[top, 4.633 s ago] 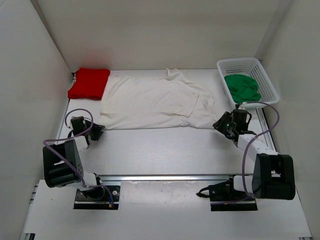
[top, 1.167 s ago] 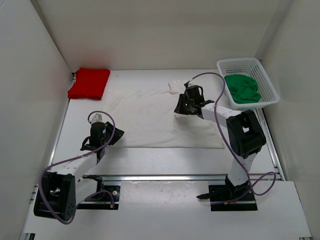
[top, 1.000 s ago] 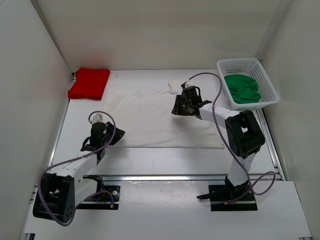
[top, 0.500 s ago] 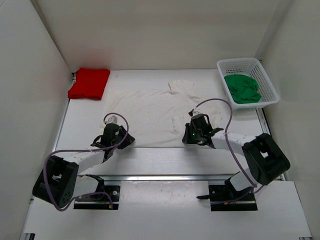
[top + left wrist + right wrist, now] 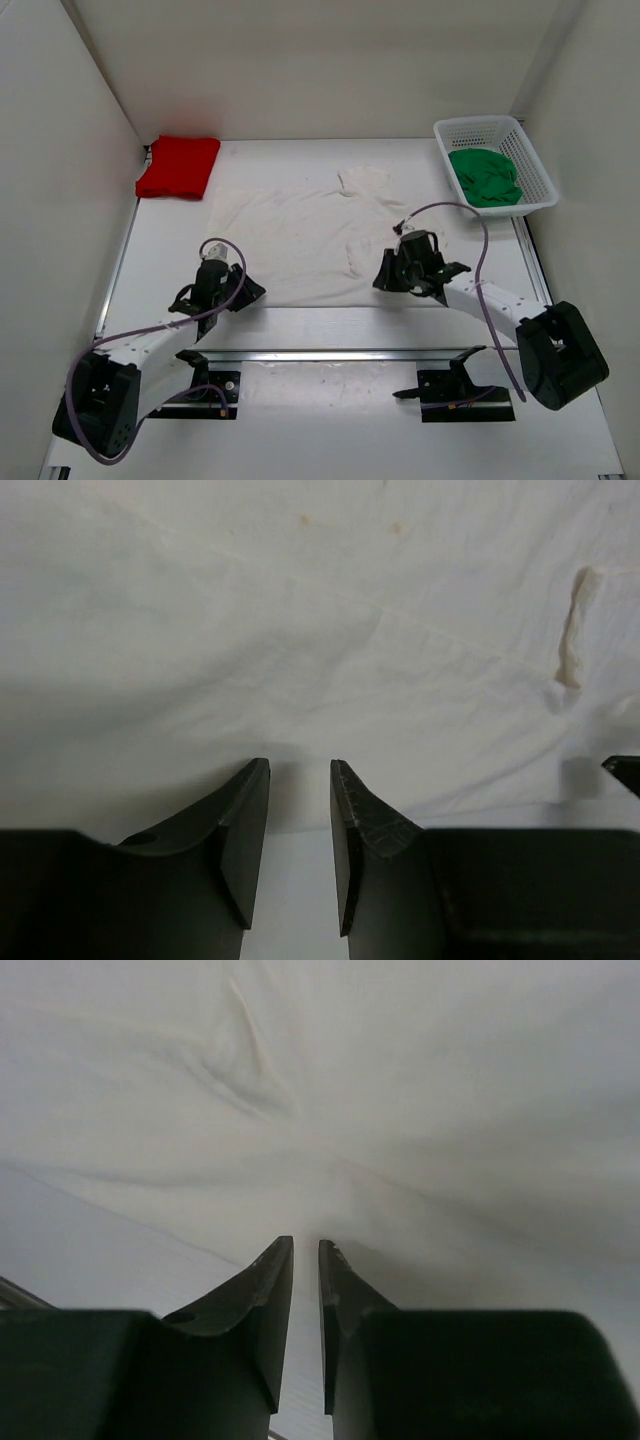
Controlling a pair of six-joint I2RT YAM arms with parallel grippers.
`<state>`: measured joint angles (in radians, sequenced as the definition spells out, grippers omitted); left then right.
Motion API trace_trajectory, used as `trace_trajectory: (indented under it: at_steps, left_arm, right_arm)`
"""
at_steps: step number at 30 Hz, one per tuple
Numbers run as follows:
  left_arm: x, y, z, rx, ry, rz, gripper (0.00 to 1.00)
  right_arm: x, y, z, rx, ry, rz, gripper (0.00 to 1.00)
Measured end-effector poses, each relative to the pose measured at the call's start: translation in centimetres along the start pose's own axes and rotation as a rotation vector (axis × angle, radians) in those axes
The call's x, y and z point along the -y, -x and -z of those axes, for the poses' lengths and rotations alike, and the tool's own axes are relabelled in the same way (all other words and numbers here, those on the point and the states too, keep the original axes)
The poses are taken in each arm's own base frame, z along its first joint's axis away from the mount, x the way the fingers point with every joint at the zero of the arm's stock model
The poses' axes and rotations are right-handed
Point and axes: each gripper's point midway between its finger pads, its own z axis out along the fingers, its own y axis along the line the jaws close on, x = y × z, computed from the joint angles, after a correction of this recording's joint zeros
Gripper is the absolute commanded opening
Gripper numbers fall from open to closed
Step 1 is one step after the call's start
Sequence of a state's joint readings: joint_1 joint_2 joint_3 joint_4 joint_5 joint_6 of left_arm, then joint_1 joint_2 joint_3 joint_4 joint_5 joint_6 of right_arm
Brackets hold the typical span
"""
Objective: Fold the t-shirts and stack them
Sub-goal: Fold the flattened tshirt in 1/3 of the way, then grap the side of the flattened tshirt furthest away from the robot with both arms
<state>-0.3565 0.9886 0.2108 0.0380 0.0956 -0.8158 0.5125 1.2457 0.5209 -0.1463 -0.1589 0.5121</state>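
T-shirts are in three spots for you. The white t-shirt [image 5: 300, 225] lies spread flat across the middle of the table [image 5: 330, 325], neck toward the right, with a small wrinkle near its middle. The red t-shirt [image 5: 180, 165] sits folded in the far left corner, just beside the white one's far left edge. The green t-shirt [image 5: 485, 175] is bunched inside the white mesh basket [image 5: 480, 127] at the far right.

Your left gripper [image 5: 222, 283] is low at the near left corner of the white t-shirt. In its wrist view the two fingers [image 5: 245, 830] stand apart with bare table between them, and the cloth's edge lies just ahead of the tips, so it is released and holds nothing.

Your right gripper [image 5: 390, 272] is low at the near right part of the same t-shirt. In its wrist view the fingers [image 5: 262, 1300] are drawn almost together, leaving only a thin slit, and the tips meet the cloth's edge. No cloth is pinched in that slit.

The two grippers are well apart, with the shirt's near hem running between them.
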Motion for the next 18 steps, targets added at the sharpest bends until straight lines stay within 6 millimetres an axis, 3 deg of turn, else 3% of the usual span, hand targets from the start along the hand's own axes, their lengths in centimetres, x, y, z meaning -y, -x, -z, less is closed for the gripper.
trace_trajectory:
  at_steps: [3,6,9,11,15,18]
  left_arm:
    - [0.7,2.4,0.0,0.021,0.029,0.022,0.42]
    - [4.0,7.6,-0.6,0.099,-0.009,0.04,0.4]
    - [6.5,12.6,-1.9,0.166,-0.052,0.063,0.39]
    - [6.8,14.8,-3.0,0.186,-0.057,0.089,0.4]
    - [5.0,16.4,-4.8,0.18,-0.012,0.143,0.39]
    - [3.6,17.1,-6.0,0.169,0.035,0.168,0.4]
  right_arm:
    - [-0.5,5.8,0.9,0.104,0.029,-0.033,0.11]
    - [-0.6,14.4,1.0,0.232,0.024,-0.04,0.0]
    - [0.5,23.1,-0.7,0.324,-0.004,-0.034,0.0]
    - [2.2,27.5,-2.6,0.359,-0.039,-0.032,0.04]
    - [6.2,32.7,-6.7,0.363,-0.13,-0.029,0.15]
    - [8.8,34.4,-9.7,0.335,-0.189,-0.029,0.24]
